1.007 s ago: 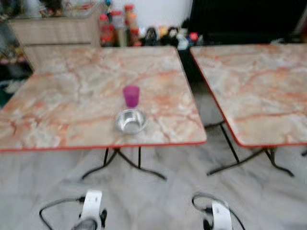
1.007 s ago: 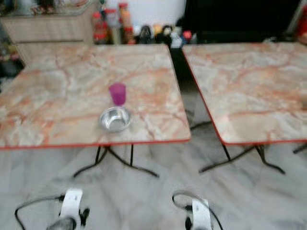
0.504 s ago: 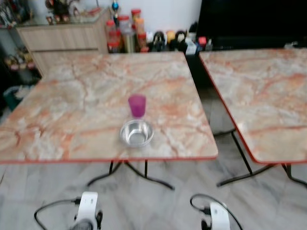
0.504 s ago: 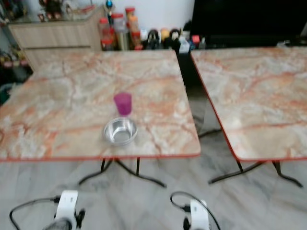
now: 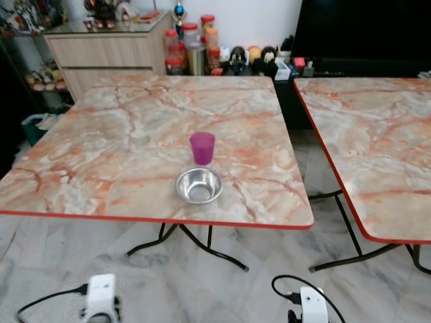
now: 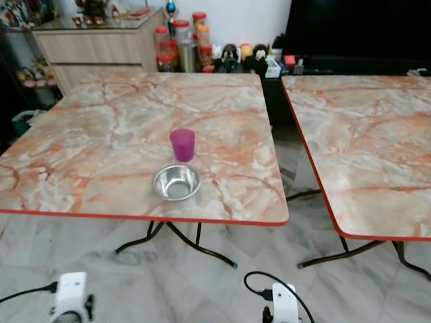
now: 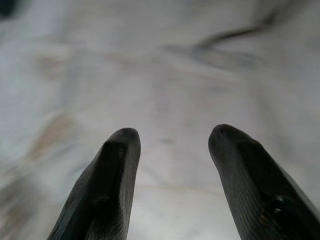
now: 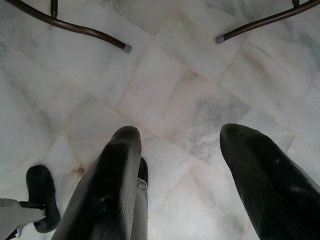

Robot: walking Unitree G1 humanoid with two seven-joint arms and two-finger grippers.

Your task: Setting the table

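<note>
Left eye view puts me short of the marble-patterned bench [image 5: 101,155], arms hanging low. The round steel bowl [image 5: 199,186] sits near its front edge, the purple plastic cup [image 5: 202,148] just behind. Left tool [image 7: 170,150] and right tool [image 8: 177,150] hang spread and empty over the pale marble floor [image 8: 190,65]. I judge this the approach; next, step closer and raise an arm.

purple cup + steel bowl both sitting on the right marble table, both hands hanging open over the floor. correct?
Wrong table. The purple plastic cup and the round steel bowl stand on the left marble table, as the left eye view shows. Left hand and right hand do hang open over the floor.
</note>
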